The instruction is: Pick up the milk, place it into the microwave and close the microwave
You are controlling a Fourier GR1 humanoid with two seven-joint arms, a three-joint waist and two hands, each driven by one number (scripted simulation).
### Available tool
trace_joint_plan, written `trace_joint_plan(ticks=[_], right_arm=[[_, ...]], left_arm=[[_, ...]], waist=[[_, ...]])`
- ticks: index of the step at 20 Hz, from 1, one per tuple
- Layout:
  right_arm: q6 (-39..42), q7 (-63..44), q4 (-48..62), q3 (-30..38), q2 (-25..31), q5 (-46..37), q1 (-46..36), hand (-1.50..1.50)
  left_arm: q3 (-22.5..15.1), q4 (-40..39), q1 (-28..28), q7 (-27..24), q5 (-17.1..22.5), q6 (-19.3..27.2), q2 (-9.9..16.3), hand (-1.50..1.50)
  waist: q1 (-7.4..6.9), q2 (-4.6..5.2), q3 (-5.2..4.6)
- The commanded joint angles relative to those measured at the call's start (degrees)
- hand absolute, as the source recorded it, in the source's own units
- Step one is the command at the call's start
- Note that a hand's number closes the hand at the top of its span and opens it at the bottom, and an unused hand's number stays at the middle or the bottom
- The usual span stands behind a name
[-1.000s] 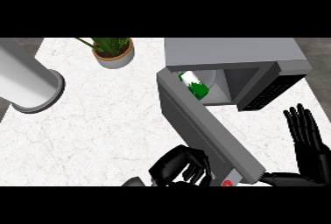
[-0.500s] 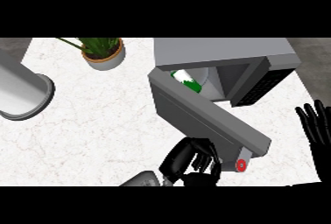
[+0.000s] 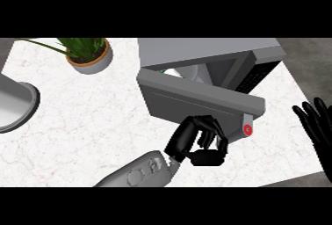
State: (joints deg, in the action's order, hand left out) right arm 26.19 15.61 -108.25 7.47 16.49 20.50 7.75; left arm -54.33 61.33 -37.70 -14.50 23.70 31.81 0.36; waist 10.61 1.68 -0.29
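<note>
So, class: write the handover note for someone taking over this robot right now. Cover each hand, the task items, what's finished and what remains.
Left hand: fingers curled, holding nothing, pressed against the outside of the microwave door.
Right hand: open, resting at the right edge of the view.
Milk: inside the microwave, only a sliver visible past the door.
Done: milk placed inside.
Left: the door is partly open; push it fully shut.

Left hand (image 3: 198,143) fingers curled against microwave door (image 3: 194,99), door part-shut; right hand (image 3: 318,125) open at right edge.
</note>
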Motion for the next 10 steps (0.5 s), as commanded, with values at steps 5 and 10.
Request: trace_joint_plan(ticks=[5, 10], right_arm=[[2.2, -3.4, -2.8, -0.8, 1.7, 5.3, -1.9, -1.5], [2.1, -5.6, -4.4, -0.4, 2.4, 9.2, -2.2, -1.5]], left_arm=[[3.4, -5.6, -8.4, -0.3, 8.3, 4.1, -0.4, 1.5], [8.1, -8.4, -12.7, -1.4, 12.9, 5.4, -0.4, 1.5]], waist=[[3.19, 1.21, 0.04], [5.18, 1.68, -0.09]])
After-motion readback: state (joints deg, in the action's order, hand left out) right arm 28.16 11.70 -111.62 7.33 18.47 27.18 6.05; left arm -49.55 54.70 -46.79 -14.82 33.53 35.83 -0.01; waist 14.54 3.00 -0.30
